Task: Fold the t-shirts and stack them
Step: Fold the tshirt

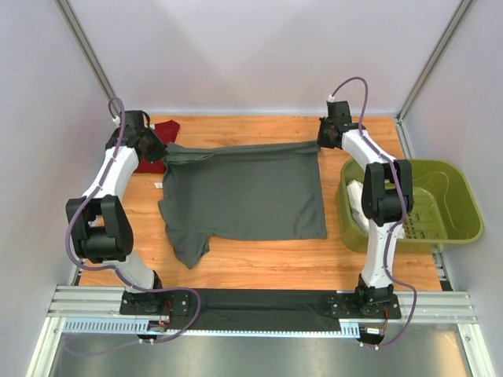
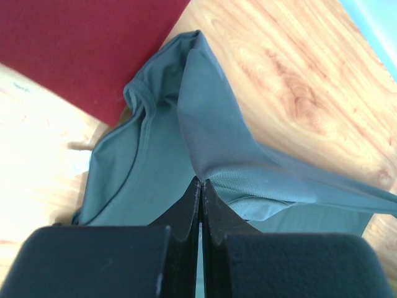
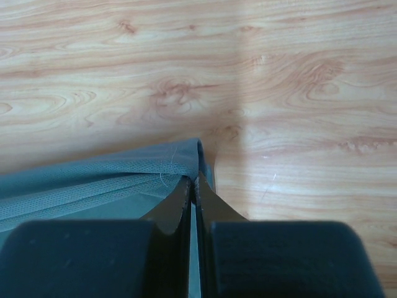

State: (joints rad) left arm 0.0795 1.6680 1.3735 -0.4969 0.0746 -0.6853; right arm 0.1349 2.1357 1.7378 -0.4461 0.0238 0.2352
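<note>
Left gripper [image 2: 201, 184] and right gripper [image 3: 193, 181] pinch the dark grey t-shirt [image 1: 244, 192]

Jaws pressed together, each clamps a far corner; the shirt lies spread on the wooden table [image 1: 259, 267]. The dark red t-shirt [image 1: 169, 129] sits far left, an olive basket [image 1: 464, 206] right, pale walls [image 1: 251, 55] around.

Left arm [image 1: 110, 169]: I reach forward along the left side, elbow folded back near my base, wrist at the far end. Left gripper [image 2: 201, 185]: jaws pressed together, with a fold of the dark grey t-shirt [image 1: 244, 192] pinched at the tips. Right arm [image 1: 369, 157]: same reach on the right side. Right gripper [image 3: 193, 182]: jaws closed on that shirt's edge. My two grippers sit well apart, roughly level.
</note>
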